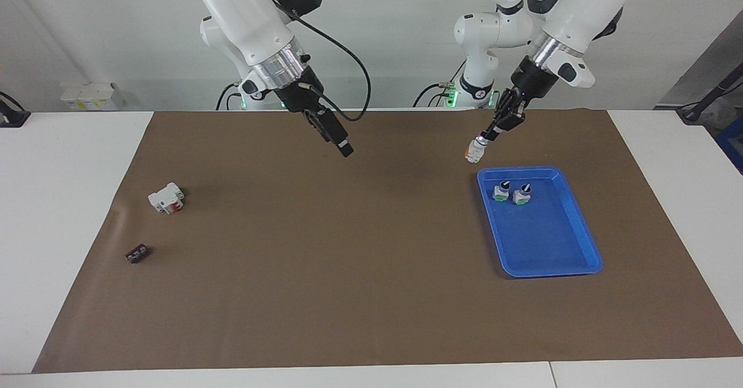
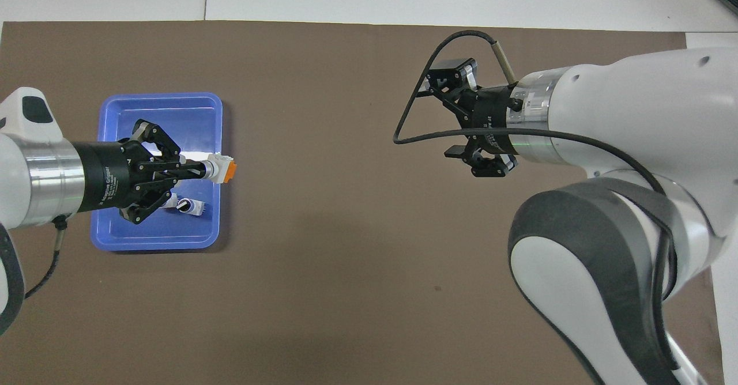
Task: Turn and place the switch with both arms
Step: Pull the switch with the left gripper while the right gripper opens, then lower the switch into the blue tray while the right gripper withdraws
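We start at the left gripper (image 1: 486, 136): its fingertips are pinched together on the knob end of the switch (image 1: 474, 152), which hangs from them in the air, orange patch showing, over the mat (image 1: 360, 260) just beside the blue tray (image 1: 580, 234) at the tray's edge facing the middle of the mat. The grip looks thin to us, only the tips on a small round part, so our main worry is that the switch twists or slips out while it is carried and lowered, and drops onto the mat or the rim instead of inside. Two switches already in the tray (image 1: 512, 193) stand close to that same rim; a low or skewed descent could knock them over. From the facing view we cannot quite tell how squarely the switch sits between the fingertips.

The right gripper (image 1: 335, 134) has its fingers spread wide and holds nothing; it hangs over the bare mat, well apart from the switch. Further out, toward the right arm's end, lie the white block (image 1: 166, 197) and the small black piece (image 1: 137, 254), which we judge out of harm's way.
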You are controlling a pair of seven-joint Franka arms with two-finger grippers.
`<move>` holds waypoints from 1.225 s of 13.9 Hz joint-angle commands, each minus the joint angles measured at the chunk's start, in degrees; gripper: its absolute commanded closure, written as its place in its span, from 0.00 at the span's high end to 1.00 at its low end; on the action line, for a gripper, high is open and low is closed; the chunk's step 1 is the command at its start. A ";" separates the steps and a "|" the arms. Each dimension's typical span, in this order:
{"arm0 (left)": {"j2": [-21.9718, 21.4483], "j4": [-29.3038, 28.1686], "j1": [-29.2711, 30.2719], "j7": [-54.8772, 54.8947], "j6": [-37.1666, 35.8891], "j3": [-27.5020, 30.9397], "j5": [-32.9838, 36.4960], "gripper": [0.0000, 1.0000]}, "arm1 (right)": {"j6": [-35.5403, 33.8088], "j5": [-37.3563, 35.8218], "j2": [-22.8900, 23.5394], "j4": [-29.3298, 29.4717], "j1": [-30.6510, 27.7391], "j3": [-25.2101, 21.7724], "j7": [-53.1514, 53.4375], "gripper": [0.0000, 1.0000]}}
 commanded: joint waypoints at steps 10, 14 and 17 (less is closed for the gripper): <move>13.99 -7.27 5.14 58.62 19.95 -0.53 17.40 0.00 | -23.31 -16.35 -6.19 0.46 -6.61 -9.28 -47.84 1.00; 16.28 -7.35 5.75 69.28 21.52 -0.53 18.22 0.00 | -31.31 -18.80 -9.26 1.43 -6.52 -11.59 -53.32 1.00; 16.11 -8.84 5.67 72.02 20.39 -0.53 18.22 0.00 | -32.64 -18.46 -9.44 2.75 -7.31 -11.58 -53.33 1.00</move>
